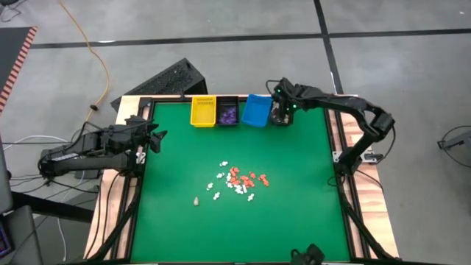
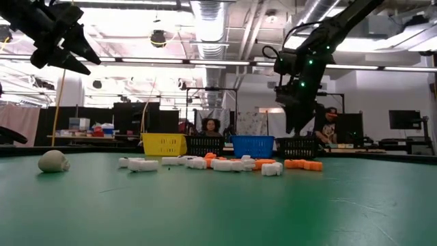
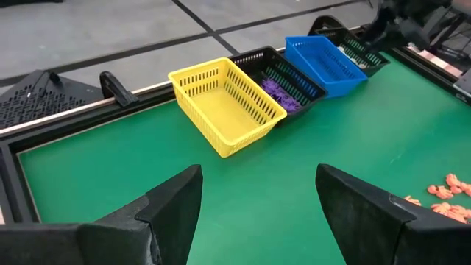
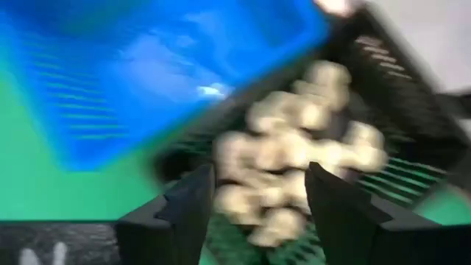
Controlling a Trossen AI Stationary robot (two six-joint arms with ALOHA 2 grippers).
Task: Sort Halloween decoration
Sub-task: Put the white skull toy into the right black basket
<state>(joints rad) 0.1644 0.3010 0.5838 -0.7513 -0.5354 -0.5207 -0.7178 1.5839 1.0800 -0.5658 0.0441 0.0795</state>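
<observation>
The right gripper hangs with fingers apart over the black bin of cream-beige skulls, probably dropping one there; the left gripper waits, open too.

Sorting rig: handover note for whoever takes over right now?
Right gripper: open over the far-right black bin, which holds cream pieces.
Left gripper: open, waiting above the table's left edge.
Done: purple pieces in the other black bin.
Empty: yellow bin, blue bin.
Left: white pieces, orange pieces mid-table, one cream piece.
</observation>
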